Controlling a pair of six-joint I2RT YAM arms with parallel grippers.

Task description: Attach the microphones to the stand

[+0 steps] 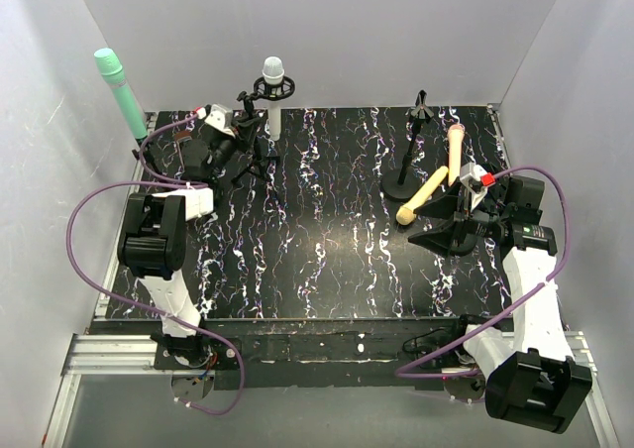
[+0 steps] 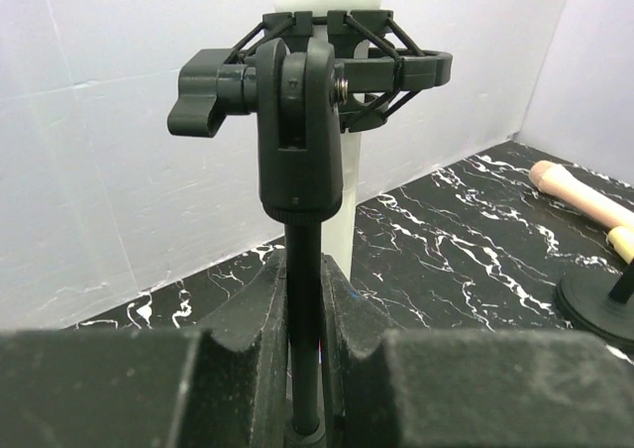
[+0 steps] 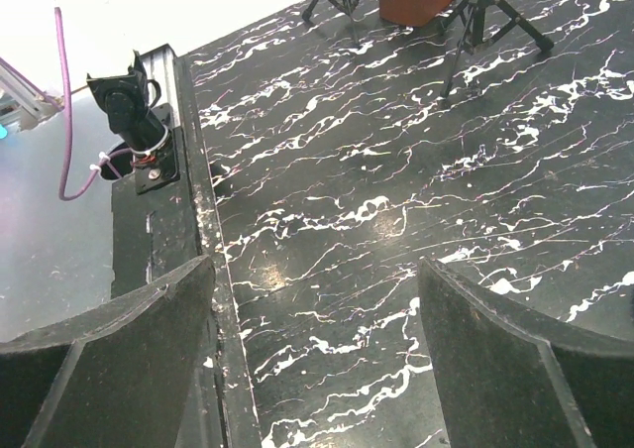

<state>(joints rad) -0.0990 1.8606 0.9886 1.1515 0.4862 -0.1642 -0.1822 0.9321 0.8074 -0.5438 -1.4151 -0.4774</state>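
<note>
- The left hand [image 2: 304,287] is clamped shut on the pole of the tripod stand [image 1: 260,156], near the far-left corner of the desk [image 1: 327,270]. The right hand [image 3: 315,270] is spread wide and holds nothing, well above the desk near its right edge.
- The white microphone [image 1: 272,71] stands upright in the tripod's shock mount [image 2: 342,66] and looks seated. The step in hand seems to be fetching the next one.
- The yellow microphone [image 1: 421,198] and the peach-pink microphone [image 1: 455,151] lie just beside each other by the right hand. The round-base stand [image 1: 404,183] is next to them, towards the far-right corner.
- The right hand should take one microphone across the middle of its body. It should approach from the side away from the other, so the neighbour is not nudged or pinched in.
- The head should be lifted clear of the round base before the microphone is swung towards the clip [image 1: 421,108].
- The left hand's grip on the pole could be let go gently, so the loaded tripod does not tip.
- The mint green microphone [image 1: 119,91] is held up in a stand at the far-left corner.
</note>
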